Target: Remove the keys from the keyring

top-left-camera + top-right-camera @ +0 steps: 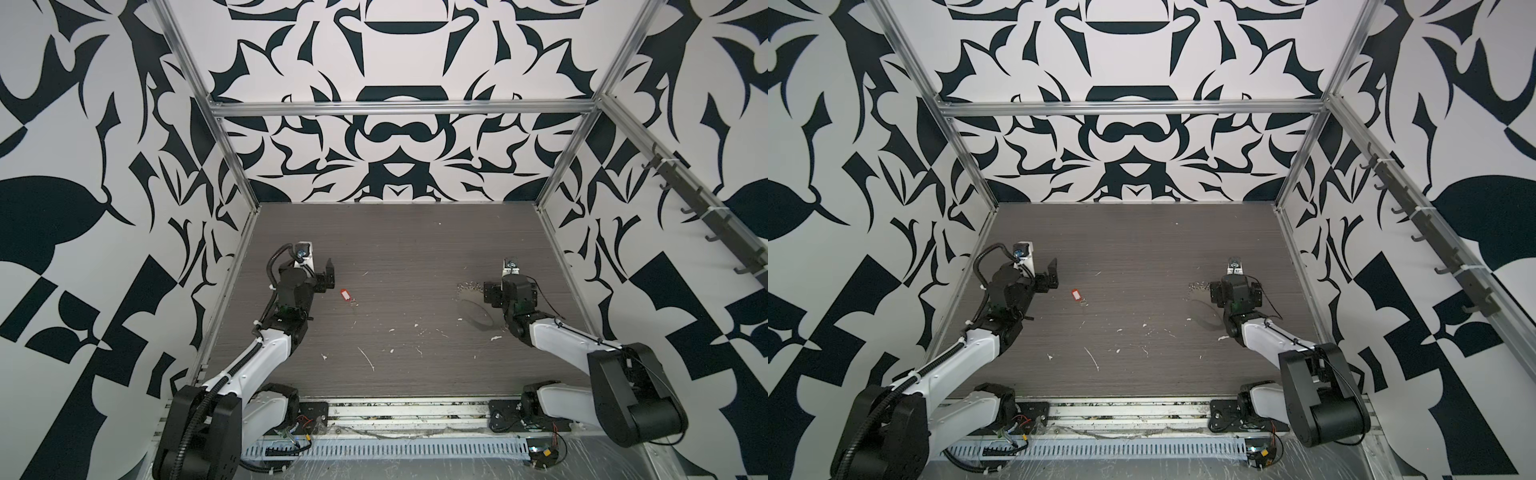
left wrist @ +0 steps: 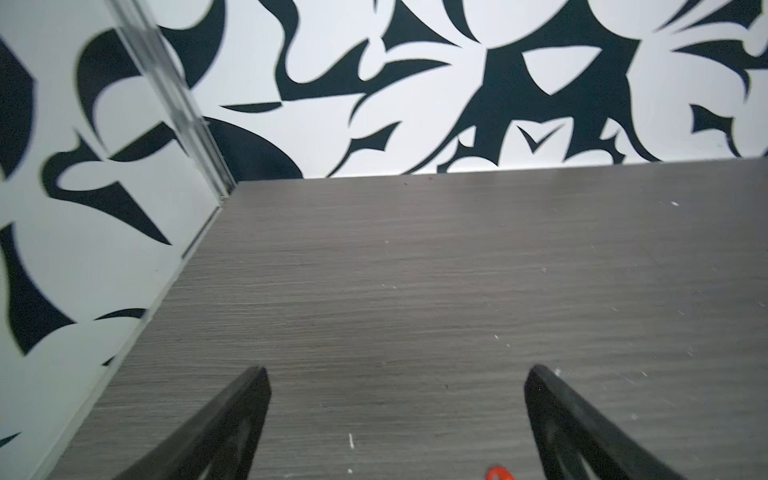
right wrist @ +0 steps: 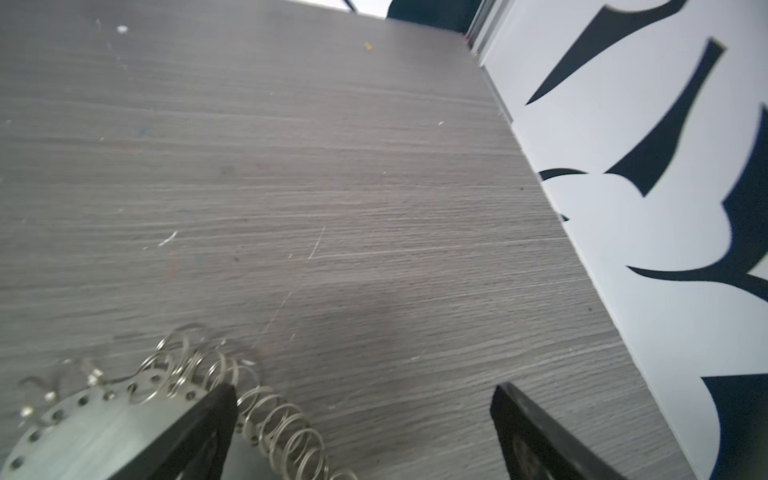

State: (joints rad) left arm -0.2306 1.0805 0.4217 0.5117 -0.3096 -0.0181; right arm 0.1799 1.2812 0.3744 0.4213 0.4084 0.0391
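Note:
The keys [image 3: 282, 428] are a bunch of thin silvery loops strung through holes along the rim of the keyring [image 3: 95, 432], a round flat metal disc. In both top views the keys [image 1: 467, 286] [image 1: 1198, 286] lie right of centre on the table. My right gripper [image 1: 489, 294] [image 3: 363, 388] stands open beside them. One of its fingers [image 3: 208, 419] is over the disc's edge, and nothing is between the jaws. My left gripper [image 1: 330, 276] [image 2: 398, 370] is open and empty on the left. A red tag [image 1: 344, 294] [image 2: 498, 473] lies on the table just by it.
The grey wood-grain table [image 1: 395, 249] is dotted with white flecks [image 1: 368, 359]. Patterned walls on aluminium posts [image 1: 245, 183] close in three sides. A rail of dark hooks [image 1: 702, 216] runs along the right wall. A small wire ring [image 1: 354, 302] lies by the red tag.

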